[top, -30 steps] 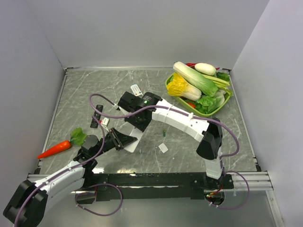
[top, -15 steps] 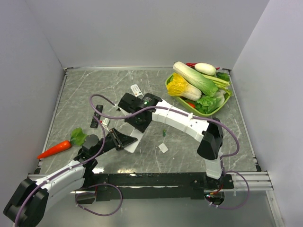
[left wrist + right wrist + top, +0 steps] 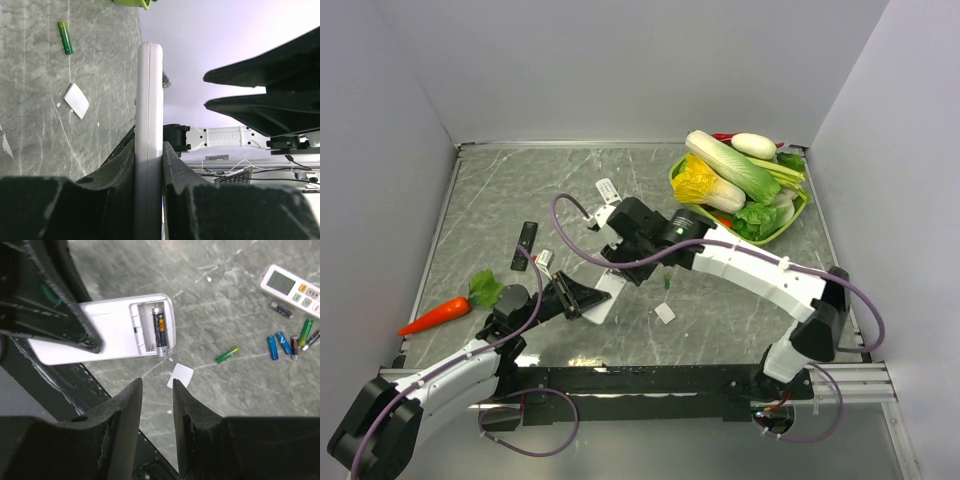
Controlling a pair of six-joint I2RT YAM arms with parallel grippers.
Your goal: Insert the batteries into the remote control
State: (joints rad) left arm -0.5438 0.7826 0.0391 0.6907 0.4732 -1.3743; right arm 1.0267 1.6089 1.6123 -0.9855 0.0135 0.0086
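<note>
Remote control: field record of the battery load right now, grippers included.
remote control: white, back up, battery bay open
held by: left gripper, shut on the remote
loaded: one dark battery, only partly seated; other slot empty
battery cover: off, lying apart from the remote
loose: green battery alone; cluster of batteries near second remote
right gripper: open, empty, close to the bay

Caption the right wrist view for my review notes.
Right pincer open above the remote, one battery only partly seated, spares loose on the table.
</note>
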